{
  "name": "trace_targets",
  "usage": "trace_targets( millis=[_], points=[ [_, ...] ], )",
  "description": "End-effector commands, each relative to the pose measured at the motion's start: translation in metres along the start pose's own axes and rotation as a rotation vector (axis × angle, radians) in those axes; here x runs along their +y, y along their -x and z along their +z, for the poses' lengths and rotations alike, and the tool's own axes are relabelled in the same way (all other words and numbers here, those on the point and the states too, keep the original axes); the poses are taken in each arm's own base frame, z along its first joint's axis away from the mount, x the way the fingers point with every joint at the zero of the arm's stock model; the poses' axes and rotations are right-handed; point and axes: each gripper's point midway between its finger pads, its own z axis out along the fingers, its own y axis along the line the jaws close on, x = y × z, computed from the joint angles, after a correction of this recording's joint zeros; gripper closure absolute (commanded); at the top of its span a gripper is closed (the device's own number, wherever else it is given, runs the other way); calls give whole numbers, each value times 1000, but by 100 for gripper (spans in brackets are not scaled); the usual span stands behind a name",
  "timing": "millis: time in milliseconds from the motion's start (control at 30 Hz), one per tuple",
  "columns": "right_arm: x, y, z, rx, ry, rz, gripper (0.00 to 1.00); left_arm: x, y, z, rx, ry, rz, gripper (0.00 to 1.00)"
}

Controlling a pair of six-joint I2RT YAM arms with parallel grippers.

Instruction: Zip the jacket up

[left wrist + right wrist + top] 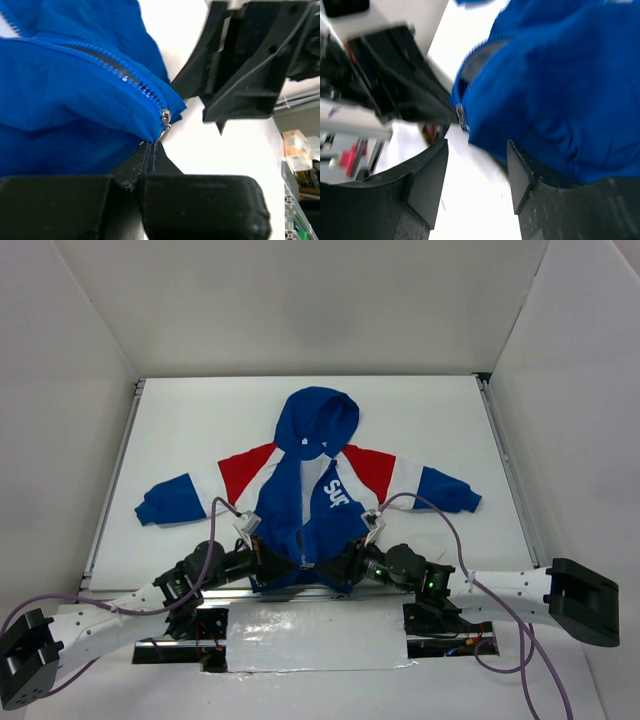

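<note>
White walls (300,300) close in the table (430,420) at 9, 12 and 3 o'clock; a foil sheet (315,635) covers its edge at 6 o'clock, between the arm bases; purple cables (440,515) loop up from both wrists, one over each lower sleeve.

The jacket (285,510) lies flat in mid-table, hood at 12 o'clock, sleeves spread to 9 and 3, hem at 6 o'clock toward the arms; both wrists crowd over that hem from 7 and 5 o'clock, and from above both sets of fingertips can be made out near its middle.

The right wrist view is blurred; the left wrist view crops the jacket to blue cloth and zip (115,70).

The left pincer (150,147) is pressed fully together, its tips nipping the hem corner; the slider (165,116) sits just above them at 1 o'clock, at the very foot of the zip, whose tooth rows run off toward 10 o'clock with a dark gap between them.

The right pincer (477,155) stands about half apart with nothing in its gap, only bare table; the jacket bulges from 12 to 3 o'clock of it, lying behind the tip of the finger (525,175) on that side; the slider shows as a small metal glint at 11 o'clock, just beyond the tips, close beside the smeared black bulk of the left pincer.
</note>
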Motion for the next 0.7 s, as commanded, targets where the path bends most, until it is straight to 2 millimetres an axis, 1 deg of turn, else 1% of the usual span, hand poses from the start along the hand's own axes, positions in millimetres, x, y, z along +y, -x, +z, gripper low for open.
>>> trace_targets(
  millis=[0,33,67,100,133,267,433,500,533,600,633,667],
  points=[
    [26,-12,-10,66,153,17,40,8,-27,-7,44,-50,-5,100],
    [24,-15,-10,76,148,19,39,5,-26,-7,44,-58,1,100],
    [26,-18,-11,91,163,21,39,3,-24,-8,39,-64,2,100],
    [24,-24,-13,115,167,21,39,4,-24,-8,43,-58,5,100],
    [30,-22,-14,110,198,22,38,2,-22,-8,33,-65,11,100],
    [31,-25,-10,122,205,31,38,2,-22,-9,28,-70,10,100],
    [54,-28,-11,155,286,74,38,4,-23,-10,27,-60,7,100],
    [53,-29,-8,151,270,93,38,3,-23,-10,26,-65,5,100],
    [50,-26,-4,129,246,103,38,2,-22,-10,20,-71,6,100],
    [41,-27,1,118,206,121,38,2,-23,-10,22,-73,8,100],
    [44,-24,3,100,219,120,37,2,-23,-10,23,-76,8,100],
    [42,-26,7,108,213,109,37,1,-23,-9,26,-78,8,100]
  ],
)
